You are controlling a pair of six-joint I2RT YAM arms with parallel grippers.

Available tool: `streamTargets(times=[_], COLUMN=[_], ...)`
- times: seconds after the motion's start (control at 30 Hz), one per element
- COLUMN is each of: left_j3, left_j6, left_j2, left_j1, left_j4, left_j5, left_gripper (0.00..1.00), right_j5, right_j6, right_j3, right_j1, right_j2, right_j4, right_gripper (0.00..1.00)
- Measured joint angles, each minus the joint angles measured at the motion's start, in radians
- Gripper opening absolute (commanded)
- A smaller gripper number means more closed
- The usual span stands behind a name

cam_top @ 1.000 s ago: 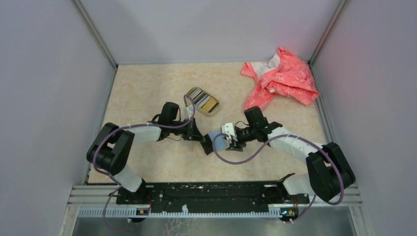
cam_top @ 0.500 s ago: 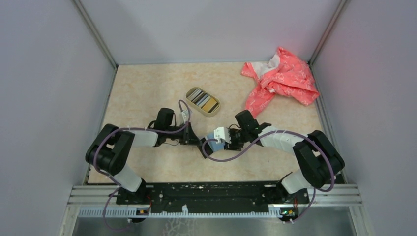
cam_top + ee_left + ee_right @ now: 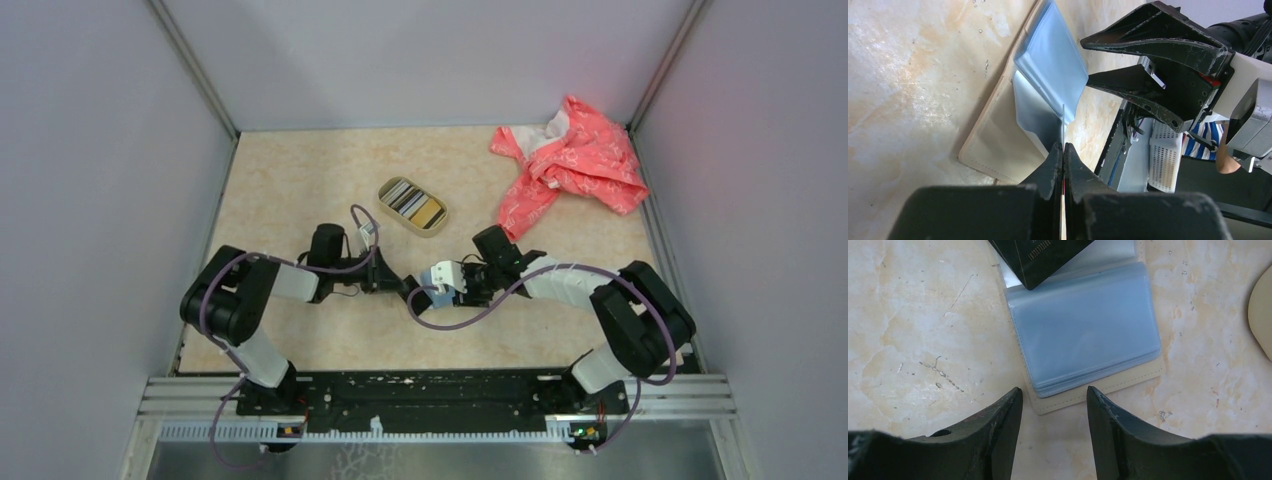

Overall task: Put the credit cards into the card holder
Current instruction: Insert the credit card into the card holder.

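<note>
Both arms are down at the beige folding card holder [image 3: 1083, 335], which lies open on the marbled cream tabletop [image 3: 913, 315] with its blue-tinted clear plastic sleeves showing. The left gripper [image 3: 1063, 148] has its jaws pressed together, pinching one thin black card (seen edge-on from its own wrist). The right gripper [image 3: 1054, 407] is poised at the card holder's stitched edge, jaws spread, nothing between them. Beyond the card holder, toward the back wall, sits the oval tan dish [image 3: 441, 223], with the striped and yellow plastic credit cards [image 3: 410, 203] inside it. Farther back and to the right of the card holder lies a crumpled pink floral cloth [image 3: 572, 165].
</note>
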Motion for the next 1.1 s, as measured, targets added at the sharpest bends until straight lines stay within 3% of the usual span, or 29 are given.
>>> streamTargets(times=[0.73, 1.1], left_j3=[-0.035, -0.038], left_j6=[-0.158, -0.163], left_j2=[0.092, 0.104], left_j1=[0.005, 0.010], left_j4=[0.249, 0.218], left_j5=[0.039, 0.017], left_gripper=[0.00, 0.00], right_j5=[0.012, 0.016], right_j6=[-0.002, -0.002], right_j3=[0.019, 0.026], right_j1=[0.019, 0.024], right_j2=[0.019, 0.024], right_j4=[-0.003, -0.007], right_gripper=[0.47, 0.46])
